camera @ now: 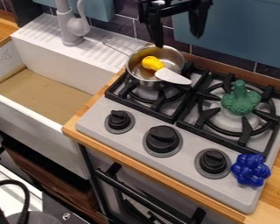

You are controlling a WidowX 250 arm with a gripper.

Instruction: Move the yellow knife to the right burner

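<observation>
Nearest the camera, a black cable (27,197) is curving at lower left. The yellow knife (154,64) is resting in the metal pot (134,72) on the left burner (159,103), its blade overhanging the rim, while the tool (178,41) is hanging above with its fingers spread, gripping nothing. Grasping, transfer and placement are remaining; a green broccoli (240,101) is occupying the right burner (246,131).

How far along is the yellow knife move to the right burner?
Done: nothing visible; the yellow knife rests in the saucepan on the left burner, blade past the rim.
In hand: nothing, end effector open above.
Left: grasp, lift, place on right burner, where the broccoli sits.
</observation>
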